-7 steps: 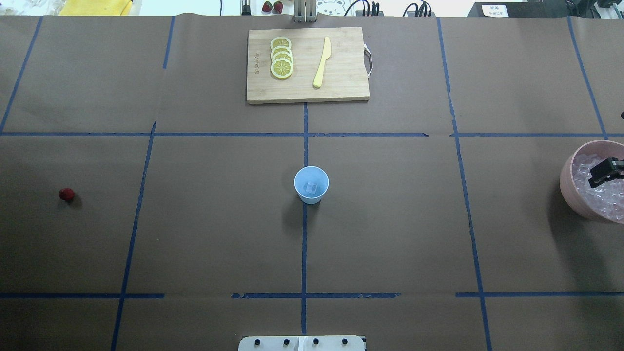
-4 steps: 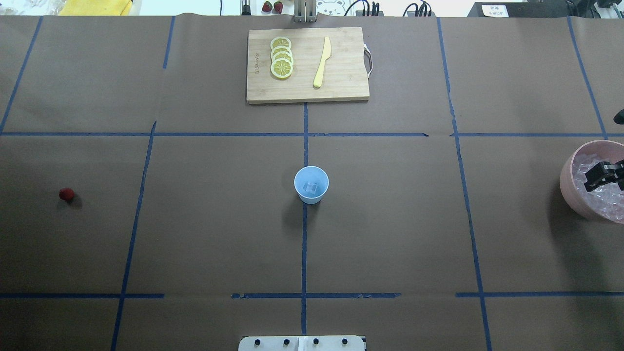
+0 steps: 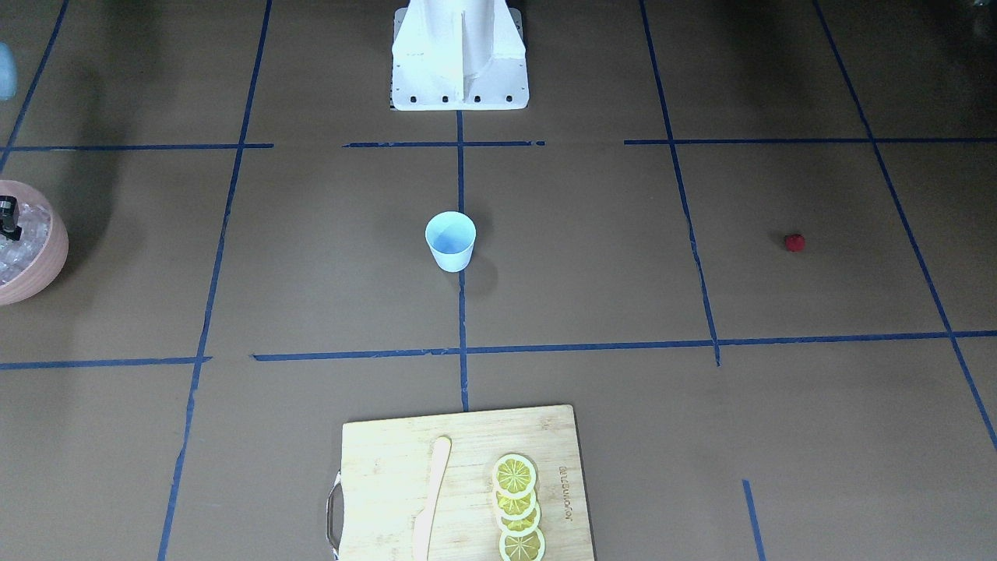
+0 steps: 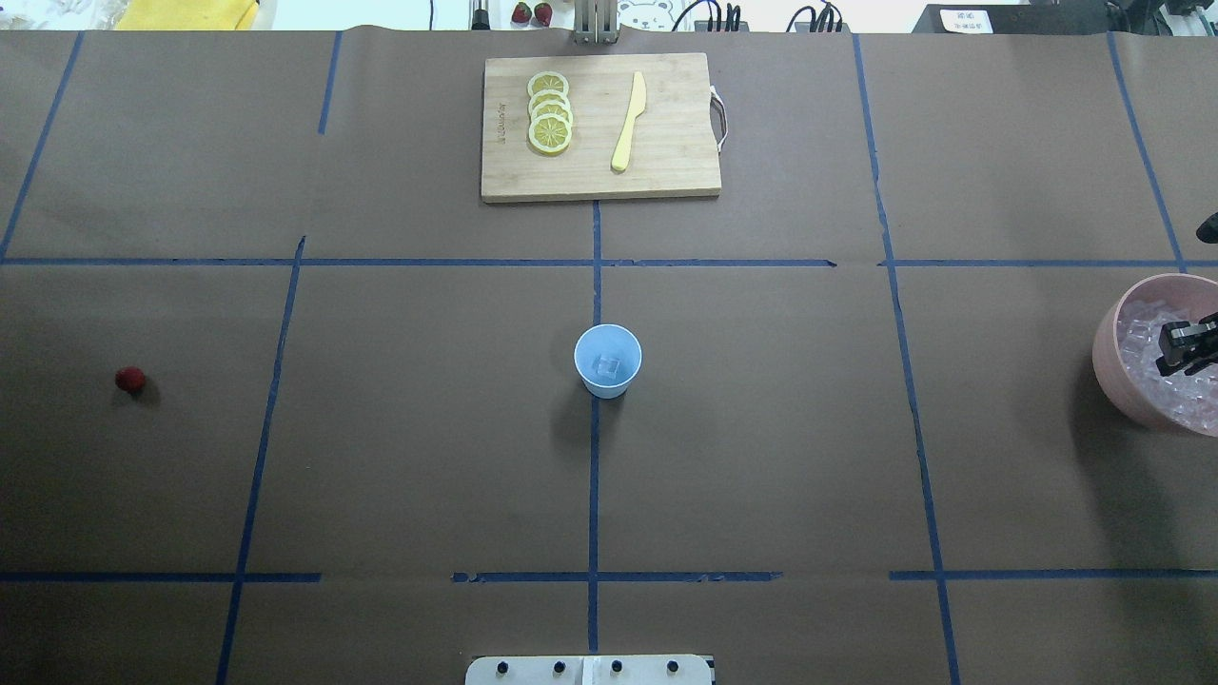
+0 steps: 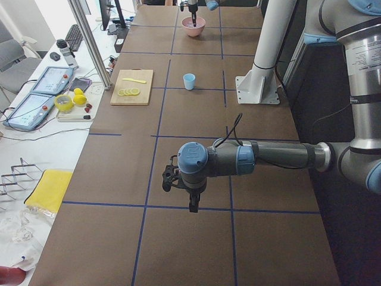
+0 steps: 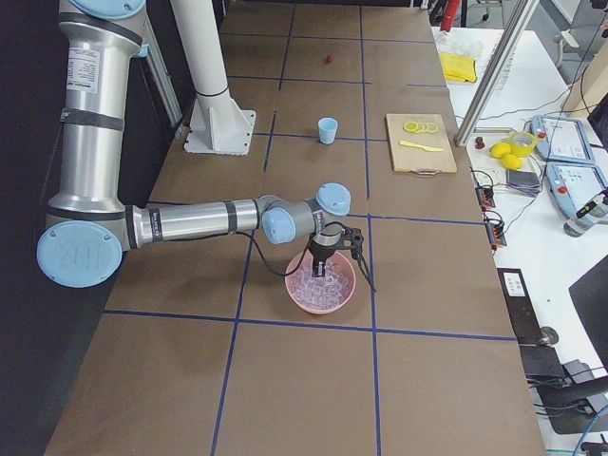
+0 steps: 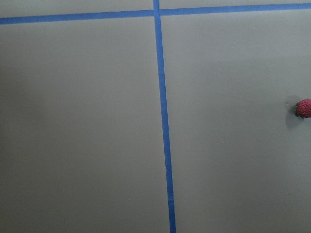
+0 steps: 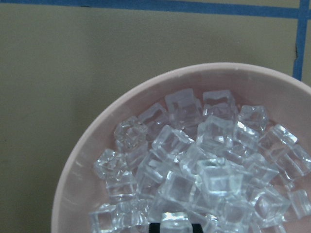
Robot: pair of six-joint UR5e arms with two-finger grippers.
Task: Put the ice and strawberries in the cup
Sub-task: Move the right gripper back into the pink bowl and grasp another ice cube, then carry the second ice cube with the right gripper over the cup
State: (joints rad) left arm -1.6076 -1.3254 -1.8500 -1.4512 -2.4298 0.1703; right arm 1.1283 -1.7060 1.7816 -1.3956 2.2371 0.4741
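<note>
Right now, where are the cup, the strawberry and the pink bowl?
cup [image 3: 451, 258]: exterior front-facing view, on its outer wall below the rim.
strawberry [image 4: 130, 380]: overhead exterior view, on the middle of the berry.
pink bowl [image 4: 1104, 366]: overhead exterior view, on its outer left wall.

The cup stands in the middle of the table, right in front of the robot. One ice cube lies inside it. Past the cup, at the far side, is a cutting board. On it lie lemon slices in a row and a knife beside them, to the robot's right. The strawberry lies alone far off on the robot's left. A bowl sits far off on its right, with a heap of ice in it. The right gripper hangs over that heap.
</note>
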